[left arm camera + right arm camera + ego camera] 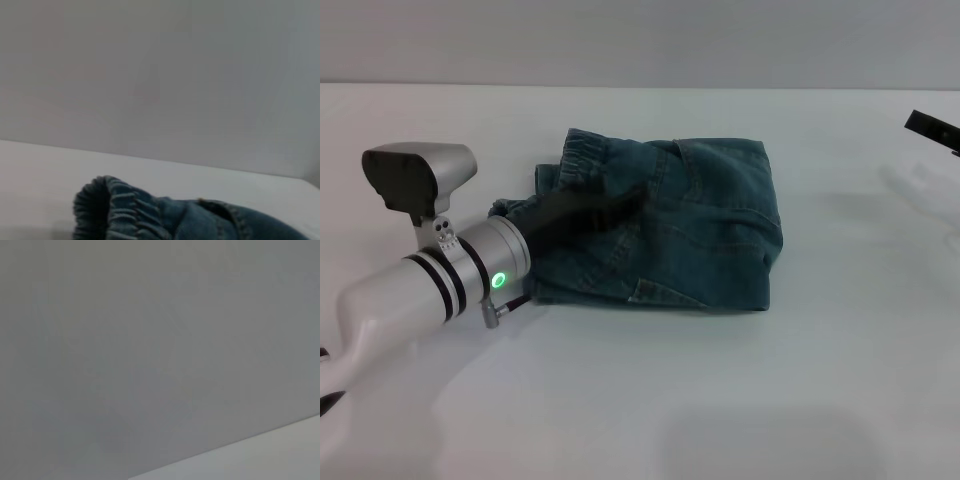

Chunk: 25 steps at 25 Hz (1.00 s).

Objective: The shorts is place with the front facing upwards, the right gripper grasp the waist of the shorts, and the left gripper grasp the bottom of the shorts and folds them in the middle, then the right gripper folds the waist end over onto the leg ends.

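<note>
The shorts lie on the white table as a compact folded bundle of blue-green denim. The gathered waist of the shorts shows at the bundle's far left corner, and again close up in the left wrist view. A stitched edge runs along the near side; I cannot tell whether it is the leg ends. My left gripper lies low across the left part of the bundle, its black fingers pointing right. Only a black part of my right gripper shows at the far right edge, well away from the shorts.
The table's far edge meets a plain grey wall. The left arm's silver forearm with a green light crosses the near left of the table. The right wrist view shows only wall and a strip of table.
</note>
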{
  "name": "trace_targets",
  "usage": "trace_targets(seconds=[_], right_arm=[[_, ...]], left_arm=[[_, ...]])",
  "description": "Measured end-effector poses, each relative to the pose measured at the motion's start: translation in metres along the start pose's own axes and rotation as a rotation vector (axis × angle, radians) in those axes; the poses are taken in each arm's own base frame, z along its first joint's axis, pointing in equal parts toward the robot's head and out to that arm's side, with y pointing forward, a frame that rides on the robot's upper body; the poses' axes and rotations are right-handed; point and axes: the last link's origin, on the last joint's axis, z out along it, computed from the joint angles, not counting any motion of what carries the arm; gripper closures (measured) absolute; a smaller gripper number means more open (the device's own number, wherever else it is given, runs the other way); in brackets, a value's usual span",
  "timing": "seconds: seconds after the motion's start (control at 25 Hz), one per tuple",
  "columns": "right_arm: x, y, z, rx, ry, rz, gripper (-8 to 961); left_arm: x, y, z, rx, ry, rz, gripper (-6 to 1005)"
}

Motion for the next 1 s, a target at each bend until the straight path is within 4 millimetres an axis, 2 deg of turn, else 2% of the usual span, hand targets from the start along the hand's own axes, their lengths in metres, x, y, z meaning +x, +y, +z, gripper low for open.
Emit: trace_targets(seconds=[0.32, 0.8, 0.88, 0.92, 1.0], right_arm=[[-0.002, 0.0, 0.0, 0.0, -0.003, -0.002, 289], [-0.003, -0.001, 0.001, 0.01, -0.017, -0.014, 288], [-0.004, -0.002, -0.001, 0.013, -0.038, -0.02, 288], [-0.005, -0.003, -0.002, 0.014, -0.051, -0.023, 288], [-0.006, -0.005, -0.006, 0.02, -0.09, -0.04, 288]], left_arm=[[0.0, -0.011, -0.006, 0.065, 0.034, 0.006, 259], [0.003, -0.039, -0.03, 0.228, 0.159, 0.065, 259], [0.012, -0.057, -0.05, 0.325, 0.275, 0.079, 259], [0.013, -0.058, -0.052, 0.332, 0.284, 0.08, 259], [0.021, -0.067, -0.069, 0.384, 0.377, 0.102, 259]])
